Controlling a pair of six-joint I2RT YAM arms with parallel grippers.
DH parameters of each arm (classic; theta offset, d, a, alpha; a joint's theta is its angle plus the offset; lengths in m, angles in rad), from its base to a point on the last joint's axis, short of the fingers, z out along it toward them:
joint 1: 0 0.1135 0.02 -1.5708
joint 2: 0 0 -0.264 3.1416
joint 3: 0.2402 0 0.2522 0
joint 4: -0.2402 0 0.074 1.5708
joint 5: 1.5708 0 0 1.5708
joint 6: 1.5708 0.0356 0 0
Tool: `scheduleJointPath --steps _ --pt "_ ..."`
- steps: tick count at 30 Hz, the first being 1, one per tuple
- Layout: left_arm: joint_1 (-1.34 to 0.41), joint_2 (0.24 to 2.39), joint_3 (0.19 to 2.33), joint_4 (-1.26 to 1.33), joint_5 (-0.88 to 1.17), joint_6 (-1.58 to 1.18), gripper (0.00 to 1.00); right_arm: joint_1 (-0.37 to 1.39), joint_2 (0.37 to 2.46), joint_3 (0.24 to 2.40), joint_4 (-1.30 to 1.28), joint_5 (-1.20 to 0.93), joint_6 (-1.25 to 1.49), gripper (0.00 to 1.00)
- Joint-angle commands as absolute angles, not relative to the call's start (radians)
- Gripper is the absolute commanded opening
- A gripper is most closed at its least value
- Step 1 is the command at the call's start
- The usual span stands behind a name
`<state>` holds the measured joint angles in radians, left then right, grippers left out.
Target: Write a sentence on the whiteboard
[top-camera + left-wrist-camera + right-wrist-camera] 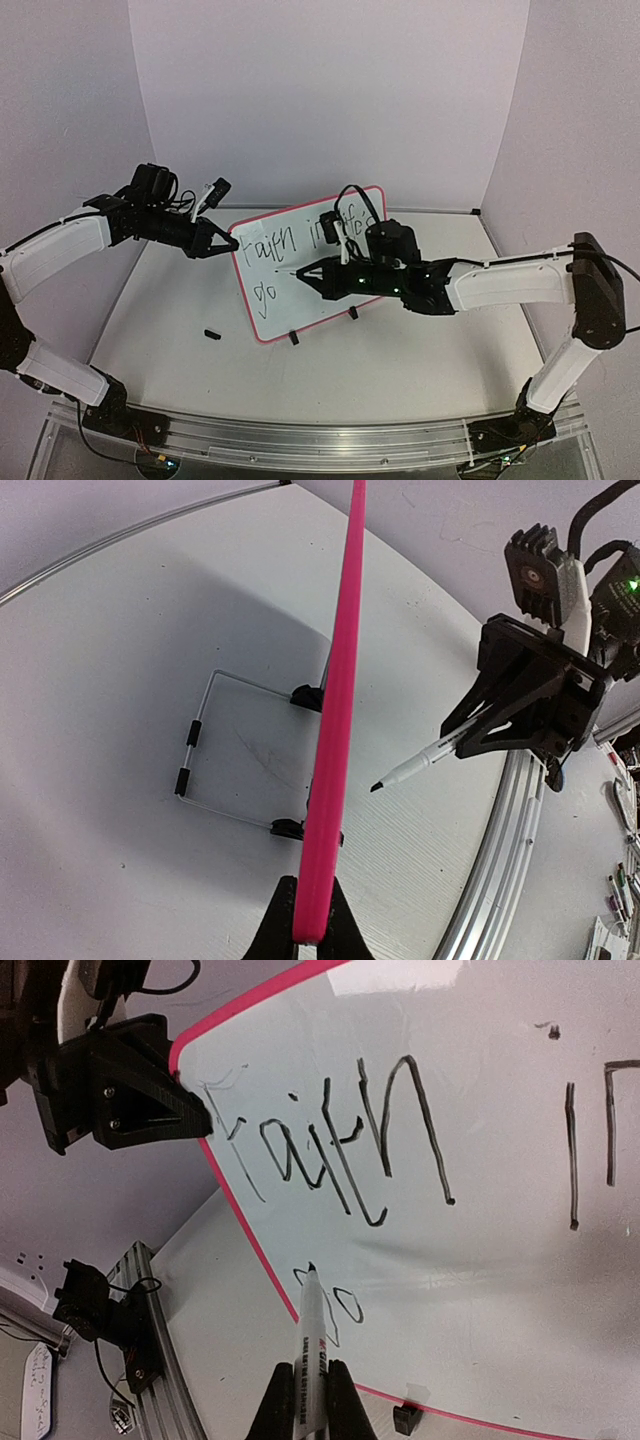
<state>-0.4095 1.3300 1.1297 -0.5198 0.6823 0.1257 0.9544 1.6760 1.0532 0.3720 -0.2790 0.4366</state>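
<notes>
The white, rounded-corner whiteboard (300, 300) with a thin pink frame stands on two black clip feet in the middle of the top view, on the white counter (400, 365). The left tool (230, 243) is pinching its pink upper-left edge. The right tool (314, 272) is pressed together around a white, black-tipped marker (312, 1345), whose tip points at the lower handwriting; whether it touches the board is unclear.

Whiteboard (290, 300): white face, rounded corners, thin pink-red frame. Stands near upright on two black clip feet (293, 338) mid-worktop (170, 310), wire prop (200, 740) behind. Black handwriting (310, 1150) on face: "Faith" upper left, more letters to its right, "go" on the line below.
</notes>
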Motion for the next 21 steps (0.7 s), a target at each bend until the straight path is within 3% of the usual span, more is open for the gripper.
scheduleJointPath --steps 1,21 --pt "-0.413 1.351 1.111 -0.526 0.639 0.136 0.0 0.931 1.679 1.042 0.398 -0.292 0.449 0.0" --pt "-0.413 1.351 1.112 -0.526 0.635 0.136 0.0 0.924 1.762 1.08 0.403 -0.302 0.459 0.0"
